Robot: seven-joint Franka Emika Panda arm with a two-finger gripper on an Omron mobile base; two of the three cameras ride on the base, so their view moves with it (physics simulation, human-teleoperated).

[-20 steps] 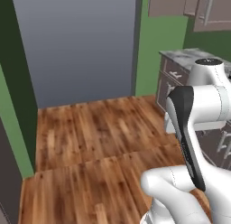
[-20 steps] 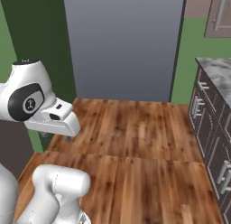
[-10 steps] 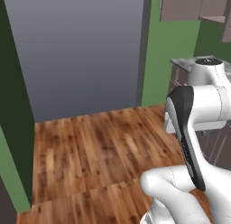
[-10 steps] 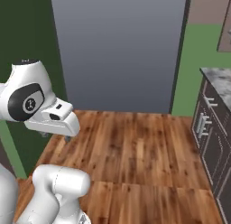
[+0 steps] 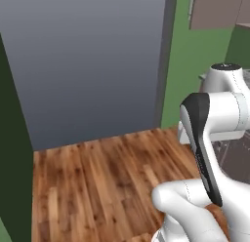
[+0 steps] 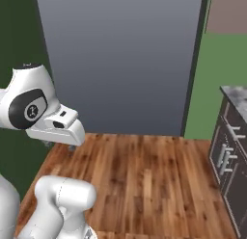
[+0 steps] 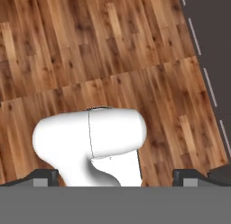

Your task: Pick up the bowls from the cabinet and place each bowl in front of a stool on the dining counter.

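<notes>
Tool fingertips [image 7: 115, 178] are seen at the bottom corners of the hand view, set wide apart with nothing between them, so the tool is judged open and empty, pointed down at the wooden floor [image 7: 135, 60]. No bowls can be made out; a corner of a taupe wall cabinet [image 5: 215, 9] is seen at the upper right of the left base view, well apart from the arm. A large grey panel [image 6: 116, 59] and a green wall [image 6: 212, 84] are faced by the base, with a dark drawer unit [image 6: 229, 161] under a marble worktop [image 6: 236, 96] at the right. Risk is judged to lie in the drive: the folded arm could be swung against the grey panel or the drawer unit if the base is turned too tightly. No brands, labels or writing can be read.
</notes>
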